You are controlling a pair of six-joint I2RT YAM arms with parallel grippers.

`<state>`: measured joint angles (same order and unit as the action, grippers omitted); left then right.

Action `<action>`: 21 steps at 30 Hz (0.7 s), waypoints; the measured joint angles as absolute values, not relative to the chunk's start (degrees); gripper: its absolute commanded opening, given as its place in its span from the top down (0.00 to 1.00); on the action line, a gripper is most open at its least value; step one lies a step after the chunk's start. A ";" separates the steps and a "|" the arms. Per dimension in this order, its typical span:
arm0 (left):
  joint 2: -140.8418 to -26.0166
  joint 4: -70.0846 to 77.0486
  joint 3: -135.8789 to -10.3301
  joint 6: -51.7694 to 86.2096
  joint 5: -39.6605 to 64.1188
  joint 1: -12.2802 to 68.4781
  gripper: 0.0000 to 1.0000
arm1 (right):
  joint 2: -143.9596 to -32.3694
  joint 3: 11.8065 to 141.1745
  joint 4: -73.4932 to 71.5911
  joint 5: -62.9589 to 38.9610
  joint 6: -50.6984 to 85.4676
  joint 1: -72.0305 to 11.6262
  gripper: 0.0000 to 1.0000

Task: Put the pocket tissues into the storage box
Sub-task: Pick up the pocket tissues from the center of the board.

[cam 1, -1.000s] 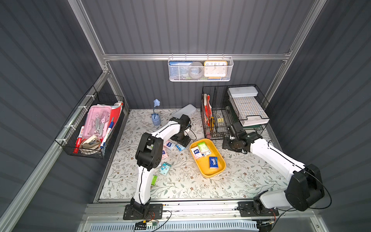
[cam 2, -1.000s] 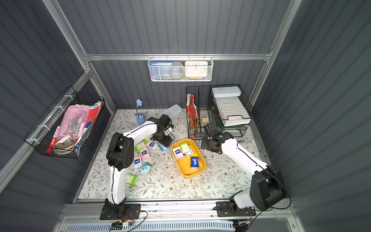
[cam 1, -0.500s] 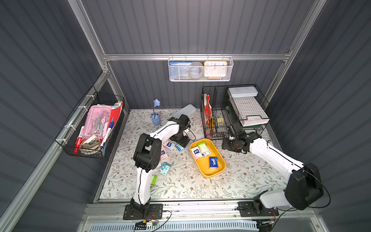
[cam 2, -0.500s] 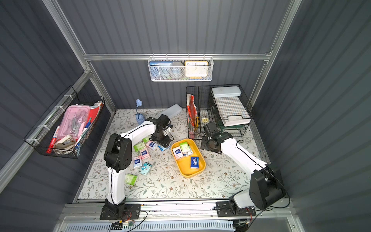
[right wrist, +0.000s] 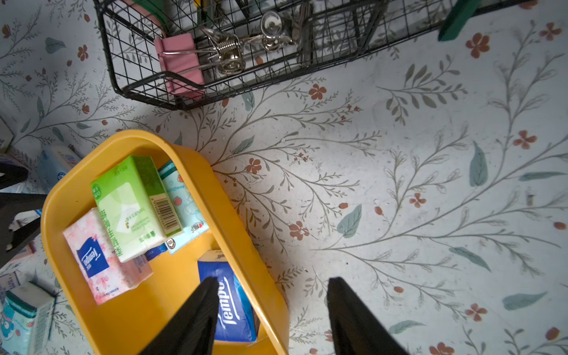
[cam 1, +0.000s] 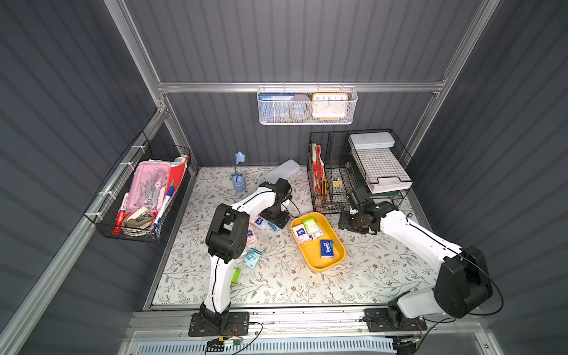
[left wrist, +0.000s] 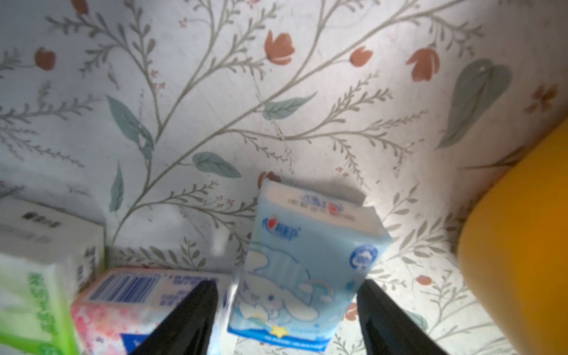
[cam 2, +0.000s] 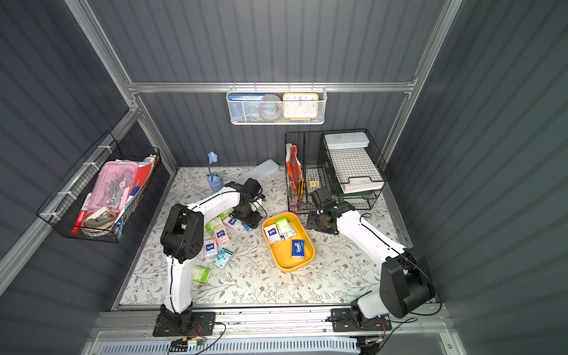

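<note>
Both top views are sharp and lit from above, with soft shadows on the floral mat (cam 1: 276, 276); the left wrist view is blurred, worst at its edges, where the storage box (left wrist: 522, 246) loses focus; the right wrist view is crisp with dim corners.

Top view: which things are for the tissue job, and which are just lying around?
For the job: loose pocket tissues, storage box with packets inside, left gripper astride a pale blue packet.
Just lying about: pencil case, black wire baskets, white mesh basket, clock, blue flower pot, binder clips.
</note>
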<state>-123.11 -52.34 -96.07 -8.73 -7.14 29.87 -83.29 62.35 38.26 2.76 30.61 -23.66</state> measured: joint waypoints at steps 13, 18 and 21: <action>-124.42 -50.83 -96.05 -7.55 -7.77 31.18 0.43 | -83.26 62.59 38.24 2.83 30.61 -23.66 0.39; -124.51 -50.59 -96.14 -6.72 -7.77 31.18 0.51 | -83.20 62.59 38.24 2.98 30.61 -23.66 0.39; -124.51 -50.78 -96.75 -5.39 -7.77 31.18 0.54 | -82.94 62.59 38.22 3.20 30.61 -23.66 0.39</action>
